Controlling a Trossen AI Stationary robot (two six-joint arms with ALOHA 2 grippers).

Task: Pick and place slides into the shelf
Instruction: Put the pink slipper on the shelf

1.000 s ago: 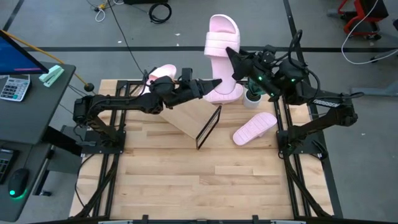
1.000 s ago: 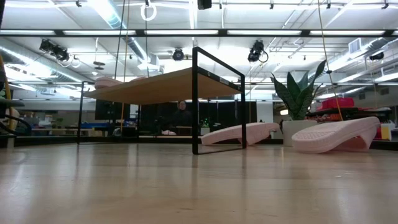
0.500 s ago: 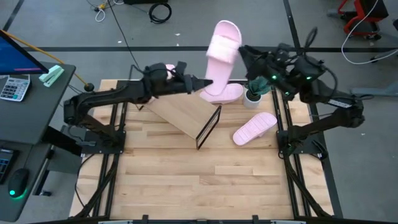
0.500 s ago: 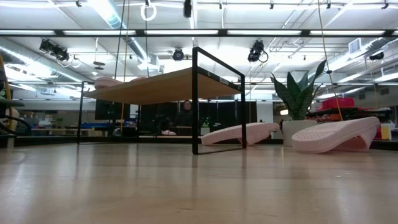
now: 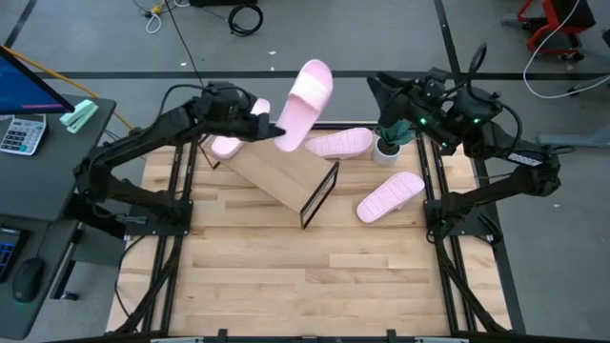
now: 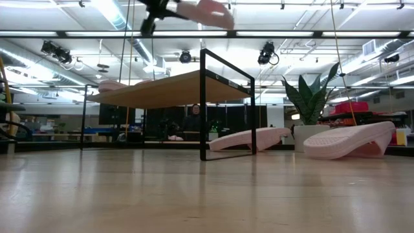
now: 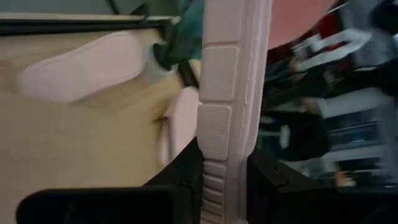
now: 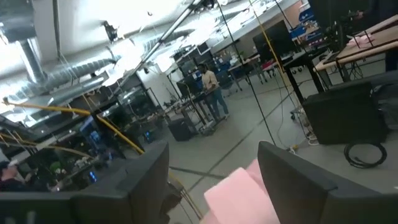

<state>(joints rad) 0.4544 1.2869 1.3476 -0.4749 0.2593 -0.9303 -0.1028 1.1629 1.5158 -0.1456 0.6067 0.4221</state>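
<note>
One slide (image 5: pixel 301 104) hangs in the air above the far edge of the shelf (image 5: pixel 282 171), gripped at its heel end by the left end effector (image 5: pixel 264 127), whose fingers (image 7: pixel 184 175) clamp the ribbed sole edge between them. The shelf stands on the slatted tabletop (image 5: pixel 286 276), turned at an angle. A second slide (image 5: pixel 338 143) lies just beyond the shelf's far corner, a third (image 5: pixel 390 196) lies to its right, and a fourth (image 5: pixel 227 144) shows near the shelf's left end. The right end effector (image 5: pixel 381 95) hovers released, fingers (image 8: pixel 297 180) spread, over the far right of the tabletop near a small potted plant (image 5: pixel 387 146).
</note>
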